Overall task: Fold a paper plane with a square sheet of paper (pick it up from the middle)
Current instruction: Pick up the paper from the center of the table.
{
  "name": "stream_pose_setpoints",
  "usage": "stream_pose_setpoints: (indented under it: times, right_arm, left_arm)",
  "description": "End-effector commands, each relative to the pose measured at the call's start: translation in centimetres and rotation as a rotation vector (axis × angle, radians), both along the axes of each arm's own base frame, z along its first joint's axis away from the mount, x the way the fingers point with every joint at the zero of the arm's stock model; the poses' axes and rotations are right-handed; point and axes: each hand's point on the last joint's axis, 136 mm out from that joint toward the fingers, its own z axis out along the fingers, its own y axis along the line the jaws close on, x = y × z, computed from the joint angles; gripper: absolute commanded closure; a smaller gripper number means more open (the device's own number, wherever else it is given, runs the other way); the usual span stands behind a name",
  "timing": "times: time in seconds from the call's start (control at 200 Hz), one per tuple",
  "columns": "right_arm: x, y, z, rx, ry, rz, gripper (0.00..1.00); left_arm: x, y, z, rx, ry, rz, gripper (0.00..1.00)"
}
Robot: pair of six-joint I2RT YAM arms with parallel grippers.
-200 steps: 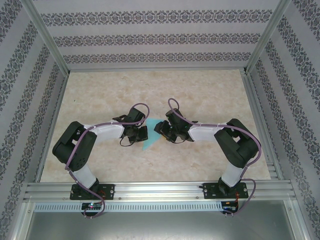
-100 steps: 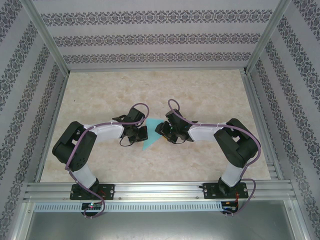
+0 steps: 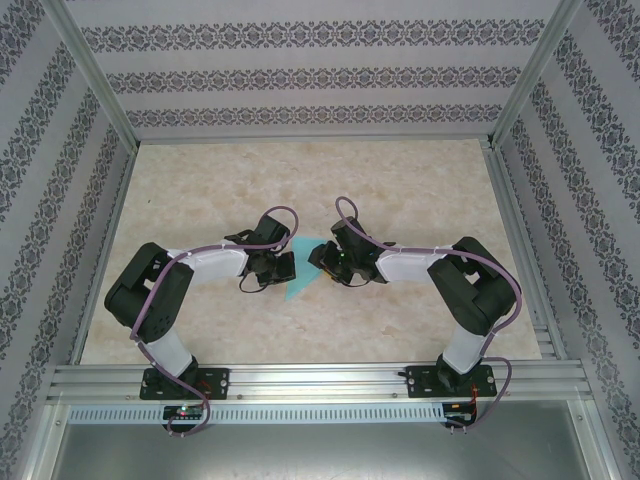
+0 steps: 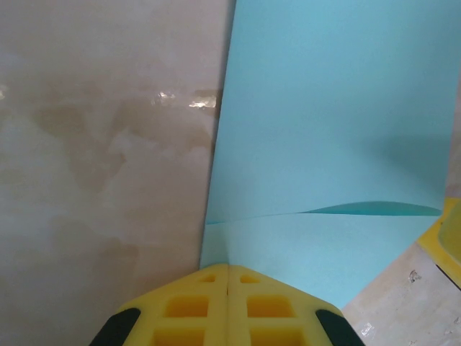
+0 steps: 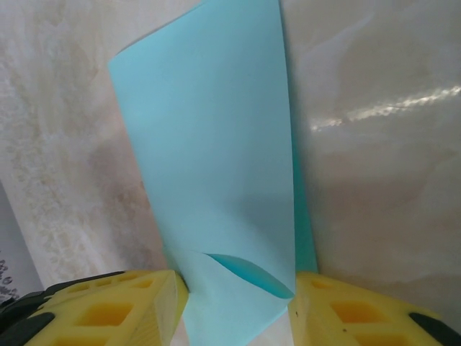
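Left jaws shut, tips at folded blue paper (image 4: 324, 144) — right jaws half-open, we see it between them.

Top camera looks down from behind; both wrist cameras closely share the paper (image 4: 324, 144).

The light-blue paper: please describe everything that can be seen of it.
The light-blue paper is thin, plain and matte. It is partly folded: one layer lies over another, and a loose curled flap shows a darker, shaded inside. It lies near the middle of the marbled table. The left gripper, shut, meets its near edge. One end sits between the parted fingers of the right gripper.
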Motion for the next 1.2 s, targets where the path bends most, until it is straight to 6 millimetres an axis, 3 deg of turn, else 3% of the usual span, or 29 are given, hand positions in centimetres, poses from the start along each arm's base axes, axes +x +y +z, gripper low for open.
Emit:
stream_pose_setpoints:
  times: [0.0,0.305,0.455,0.574,0.954,1.199]
  right_arm:
    - [-0.1,1.5,0.6,0.051,-0.012,0.031,0.57]
    - [-0.7,2.2,-0.1,0.087,0.015,0.044,0.71]
    - [-0.5,1.8,-0.4,0.081,0.006,0.036,0.89]
    - [-0.1,1.2,0.1,0.054,-0.025,0.02,1.0]
    - [-0.1,-3.6,5.1,-0.082,-0.15,-0.106,1.0]
    - [-0.9,-6.0,6.6,-0.155,-0.157,-0.237,1.0]
  left_arm:
    - [-1.2,1.8,-2.0,0.07,0.059,0.022,0.96]
    - [-1.1,1.7,-1.7,0.065,0.048,0.012,0.96]
    - [-0.7,1.4,-0.9,0.056,0.024,-0.009,0.92]
    - [0.1,0.8,1.2,0.03,-0.029,-0.035,0.83]
    - [1.6,-0.3,10.0,-0.075,-0.305,-0.134,0.45]
    - [1.0,-1.8,12.0,-0.188,-0.461,-0.257,0.31]
